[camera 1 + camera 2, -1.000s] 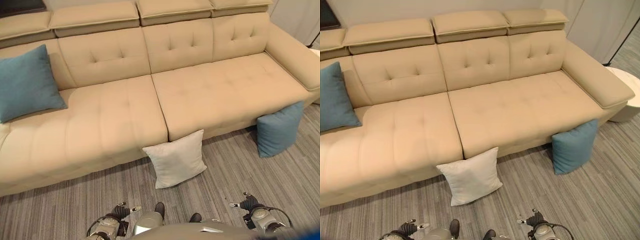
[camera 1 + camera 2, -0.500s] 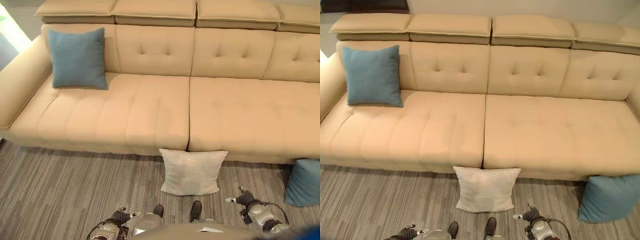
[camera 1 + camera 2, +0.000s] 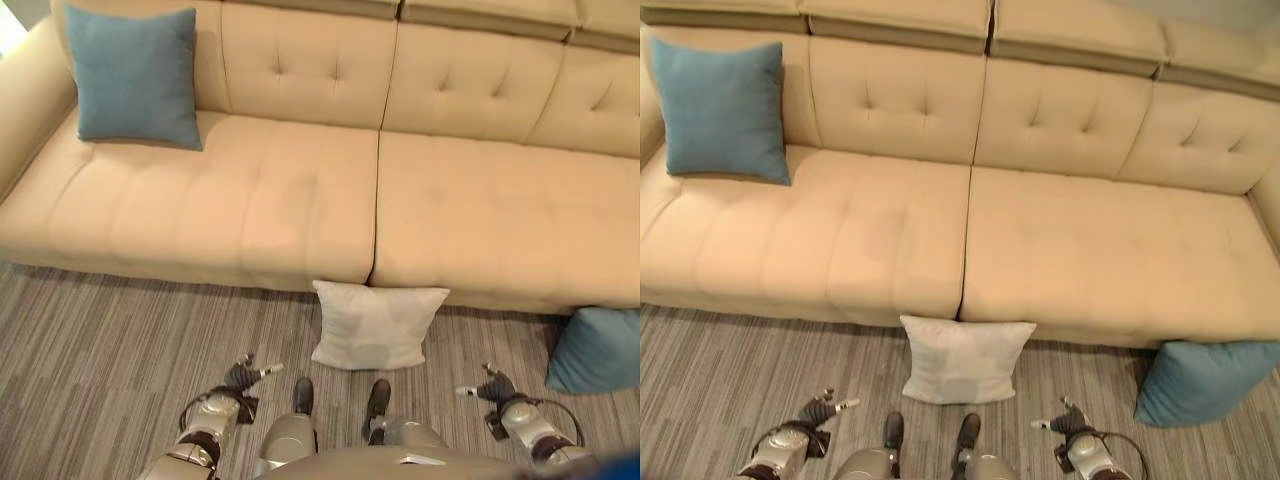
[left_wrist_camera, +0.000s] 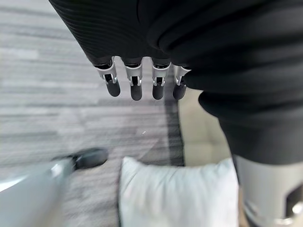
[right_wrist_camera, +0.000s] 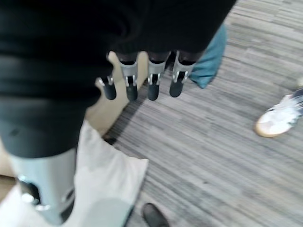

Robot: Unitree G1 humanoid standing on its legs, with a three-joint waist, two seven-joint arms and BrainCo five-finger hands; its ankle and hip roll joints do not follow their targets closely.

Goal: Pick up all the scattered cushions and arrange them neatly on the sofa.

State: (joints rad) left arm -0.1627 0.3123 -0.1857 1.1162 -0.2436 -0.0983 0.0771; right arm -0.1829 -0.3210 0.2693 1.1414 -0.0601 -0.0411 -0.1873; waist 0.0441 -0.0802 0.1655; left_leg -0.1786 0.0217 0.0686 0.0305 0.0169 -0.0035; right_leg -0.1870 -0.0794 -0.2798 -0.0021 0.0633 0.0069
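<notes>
1. Striped grey carpet (image 3: pixel 100 340) ran in front of a long beige sofa (image 3: pixel 300 190).
2. One blue cushion (image 3: pixel 135 72) stood propped against the backrest at the sofa's left end, which I judged already placed.
3. Two were left on the floor: a white cushion (image 3: pixel 375 325) leaning against the sofa front at the seat seam, and a second blue cushion (image 3: pixel 1200 380) leaning near the right end, cut off by the frame edge in the left eye view.
4. Left hand (image 4: pixel 142 82) and right hand (image 5: pixel 142 82) both hung low with fingers straight, holding nothing.
5. A person's white shoe (image 5: pixel 279 120) showed partly at the frame edge.
</notes>
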